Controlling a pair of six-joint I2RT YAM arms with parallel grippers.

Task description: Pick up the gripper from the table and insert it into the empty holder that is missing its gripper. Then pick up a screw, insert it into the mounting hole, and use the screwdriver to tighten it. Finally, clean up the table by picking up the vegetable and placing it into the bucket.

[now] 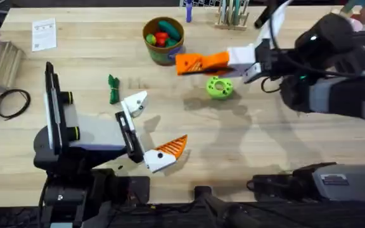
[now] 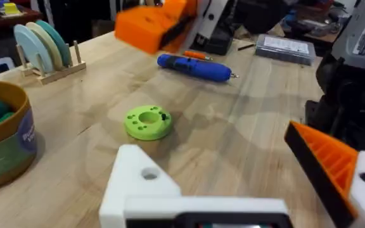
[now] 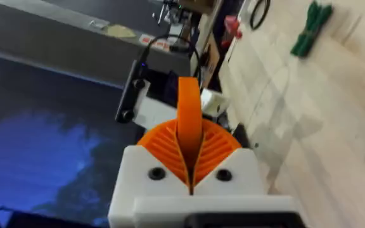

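Left gripper (image 1: 157,123): nearest the bases, jaws spread wide, nothing between them.
Holder (image 1: 135,103): the bare white mount on the left gripper's farther finger. Its small dark hole (image 2: 149,173) is unfilled and it carries no orange tip (the other finger (image 1: 170,151) has its tip).
Vegetable (image 1: 113,88): lying on the table (image 1: 265,145) just beyond the holder, on the left side, and well apart from the bucket. Clean-up not begun.
Lime disc (image 1: 219,87): flat on the table, right of centre, below the right gripper. There is a small dark speck at its rim (possibly a screw, cannot tell).
Right gripper (image 1: 211,61): reached in from the right, with its orange pads (image 3: 163,149) pressed together on the gripper.
Gripper (image 3: 189,114): the loose orange wedge, clamped upright between those pads and lifted off the table. It is apart from the holder.
Bucket (image 1: 163,39): far centre, just beyond the held wedge, with red, green and yellow toy food inside.
Screwdriver (image 2: 192,66): blue, lying on the far side of the table in the left wrist view. No gripper is on it.
Done, by my reading: the wedge is picked up.
Left: seating the wedge in the holder, then the screw, the tightening, and the vegetable into the bucket.
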